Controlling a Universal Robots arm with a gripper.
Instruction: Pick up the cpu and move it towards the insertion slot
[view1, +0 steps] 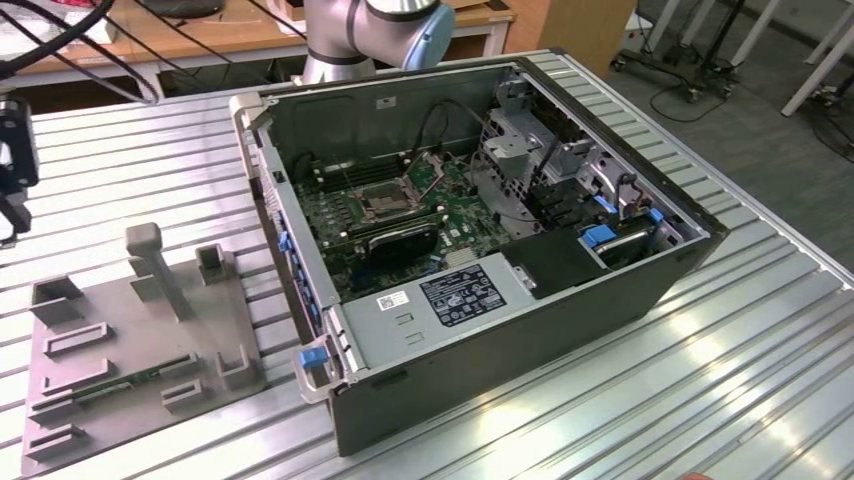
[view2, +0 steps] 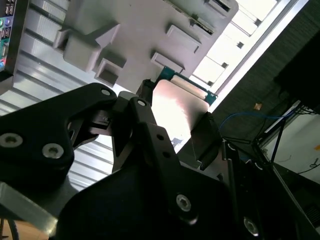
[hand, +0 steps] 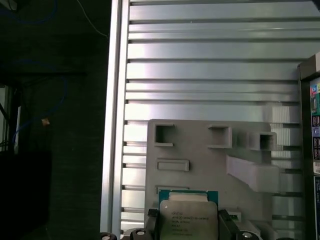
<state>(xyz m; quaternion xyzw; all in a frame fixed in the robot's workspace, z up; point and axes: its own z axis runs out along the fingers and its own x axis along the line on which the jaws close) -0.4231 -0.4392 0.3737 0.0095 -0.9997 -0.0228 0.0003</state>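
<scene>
1. Nearest the lens in the second wrist view: black gripper (view2: 187, 122) linkage, with the cpu (view2: 179, 107) clamped edge-on between the fingers, silvery face up and a thin green rim showing.
2. Same hold seen in the first wrist view: cpu (hand: 188, 219) pinched at two opposite edges by the gripper (hand: 188, 222), jaws narrowed to the chip's width, so holding it and not empty.
3. Below the chip in both wrist views: grey fixture plate (hand: 200, 165) with raised pockets and posts, resting on the ribbed metal table (hand: 210, 60); chip appears lifted clear of the plate, though contact cannot be ruled out.
4. Seen in the exterior view: insertion slot (view1: 379, 201) with silvery frame and dark centre, on the green board inside the open computer case (view1: 534, 300), well apart from the fixture plate (view1: 120, 340) at the exterior view's left.
5. Step in hand, as a judgement: pickup done, carry towards the slot barely begun, chip over the plate and far from the socket.
6. Called for by the carry: level chip, firm edge grip, clearance over the case wall nearest the plate, then square alignment above the frame.
7. Arm pose: black wrist part (view1: 14, 160) at the exterior view's left edge above the table, arm base (view1: 367, 30) behind the case; tool pointing downward at the plate.
</scene>
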